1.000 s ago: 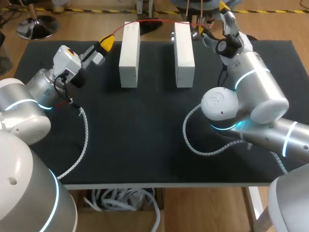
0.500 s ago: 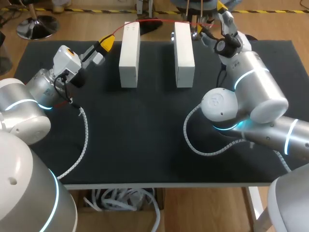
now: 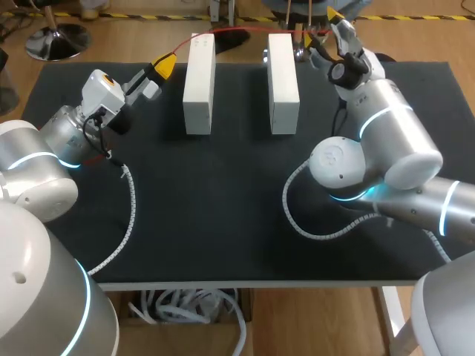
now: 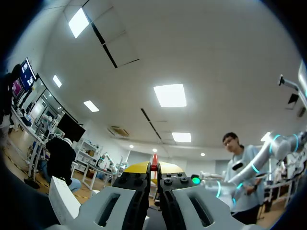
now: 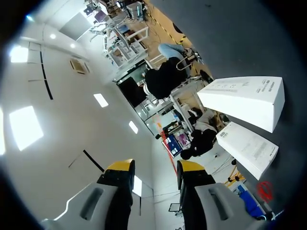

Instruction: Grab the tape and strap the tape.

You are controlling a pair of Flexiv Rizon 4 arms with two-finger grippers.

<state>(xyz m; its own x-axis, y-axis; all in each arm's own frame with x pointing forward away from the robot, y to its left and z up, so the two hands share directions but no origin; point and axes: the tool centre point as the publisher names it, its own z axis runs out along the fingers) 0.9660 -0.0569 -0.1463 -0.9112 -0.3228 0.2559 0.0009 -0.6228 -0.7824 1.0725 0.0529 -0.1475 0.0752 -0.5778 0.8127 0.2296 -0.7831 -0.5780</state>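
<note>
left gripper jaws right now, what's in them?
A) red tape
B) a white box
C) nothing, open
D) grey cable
A: the left wrist view shows the left gripper with its jaws shut on a thin strip of red tape, and in the head view the tape runs on from its yellow tips.

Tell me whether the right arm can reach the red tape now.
Probably yes: the right gripper, jaws open and empty, sits just past the white box where the red tape ends, with nothing visible between them.
</note>
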